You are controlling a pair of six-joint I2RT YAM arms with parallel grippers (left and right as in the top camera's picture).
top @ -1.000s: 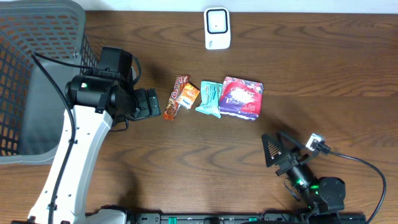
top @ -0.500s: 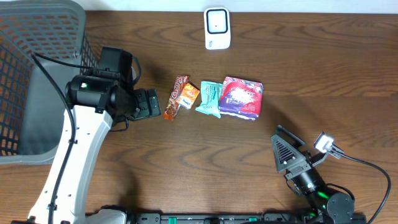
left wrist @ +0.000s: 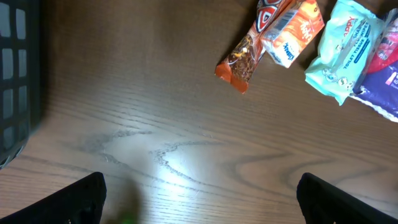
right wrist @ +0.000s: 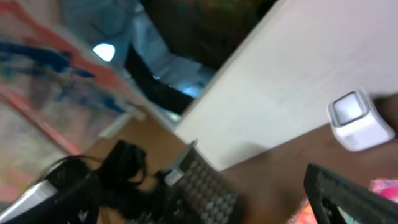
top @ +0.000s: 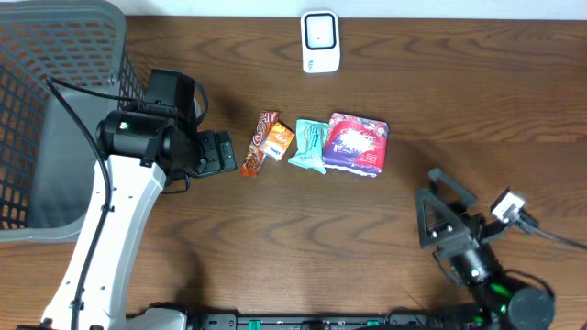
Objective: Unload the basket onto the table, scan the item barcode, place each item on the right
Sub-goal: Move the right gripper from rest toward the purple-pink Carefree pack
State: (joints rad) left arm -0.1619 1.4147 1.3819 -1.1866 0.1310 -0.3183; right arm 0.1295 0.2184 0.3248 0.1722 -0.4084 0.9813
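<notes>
Meanwhile, the left claw (top: 228, 153) hangs over the wooden surface (top: 477, 101) with its jaws spread wide, gripping nothing and touching nothing. A brown snack bar (top: 254, 157) lies just beside it, first in a row of four items. Next come an orange packet (top: 277, 140) that touches the bar, a teal packet (top: 310, 145) and a purple packet (top: 357, 144). The white scanner (top: 320, 40) stands apart from them at the far edge. A grey mesh basket (top: 55, 55) sits at the left end. At the near right, the right claw (top: 432, 195) is raised and tilted, equally wide and empty, well apart from the row. Its wrist view is blurred.
</notes>
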